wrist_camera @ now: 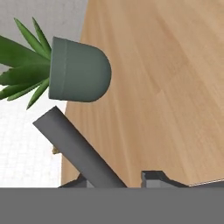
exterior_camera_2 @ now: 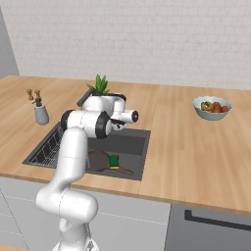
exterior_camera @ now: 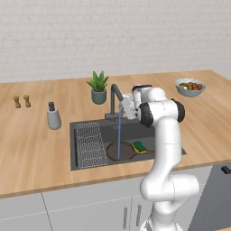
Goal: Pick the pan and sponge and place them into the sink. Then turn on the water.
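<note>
Low in the middle of the left base view, one pan [exterior_camera: 121, 152] lies on the floor of the sink [exterior_camera: 81, 163], with one sponge [exterior_camera: 139, 146], green face up, resting at its right rim. One thin blue stream of water [exterior_camera: 119, 131] falls straight from the spout of the faucet [exterior_camera: 115, 95] onto the pan. A wire rack [exterior_camera: 90, 144] fills the left part of the basin.

Just right of the faucet, at the centre of that frame, the gripper [exterior_camera: 127, 107] hovers with its jaws apart. From the right base view the white arm [exterior_camera_2: 73, 152] hides the faucet and much of the basin.

A light wooden counter [exterior_camera: 31, 140] surrounds the basin, backed by a pale brick wall [exterior_camera: 113, 36], with grey cabinet fronts [exterior_camera: 85, 210] below. Behind the faucet stands one potted plant [exterior_camera: 98, 87]. At centre left are one grey soap dispenser [exterior_camera: 53, 116] and, farther left, two small wooden shakers [exterior_camera: 21, 101]. At upper right sits one bowl of colourful food [exterior_camera: 190, 87].
</note>
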{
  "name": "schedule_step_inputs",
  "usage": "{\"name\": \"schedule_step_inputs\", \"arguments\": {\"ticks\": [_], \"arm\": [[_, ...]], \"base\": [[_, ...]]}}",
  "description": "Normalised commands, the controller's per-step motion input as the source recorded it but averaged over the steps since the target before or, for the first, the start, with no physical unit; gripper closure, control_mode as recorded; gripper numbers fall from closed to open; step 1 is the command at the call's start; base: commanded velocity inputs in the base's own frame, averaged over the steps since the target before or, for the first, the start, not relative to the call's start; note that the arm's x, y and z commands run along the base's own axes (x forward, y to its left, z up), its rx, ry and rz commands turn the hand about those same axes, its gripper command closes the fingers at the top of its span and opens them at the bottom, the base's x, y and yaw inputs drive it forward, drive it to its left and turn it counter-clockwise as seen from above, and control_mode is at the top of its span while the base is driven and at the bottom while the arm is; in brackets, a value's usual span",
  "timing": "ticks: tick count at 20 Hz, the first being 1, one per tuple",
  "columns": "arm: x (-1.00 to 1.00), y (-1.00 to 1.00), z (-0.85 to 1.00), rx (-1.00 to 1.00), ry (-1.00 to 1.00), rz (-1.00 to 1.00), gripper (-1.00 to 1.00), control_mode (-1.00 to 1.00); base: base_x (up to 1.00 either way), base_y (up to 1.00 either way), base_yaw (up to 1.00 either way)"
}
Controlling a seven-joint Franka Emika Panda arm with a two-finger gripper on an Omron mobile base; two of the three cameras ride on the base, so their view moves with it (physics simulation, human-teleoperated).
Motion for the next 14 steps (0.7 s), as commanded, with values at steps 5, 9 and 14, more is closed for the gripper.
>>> {"name": "schedule_step_inputs", "arguments": {"ticks": [5,9,14], "arm": [[0.0,-0.11,-0.02,0.03,0.02,0.0,1.0,-1.0],[0.0,-0.03,0.0,0.0,0.0,0.0,1.0,-1.0],[0.0,0.0,0.0,0.0,0.0,0.0,1.0,-1.0]], "base": [[0.0,0.0,0.0],[0.0,0.0,0.0],[0.0,0.0,0.0]]}}
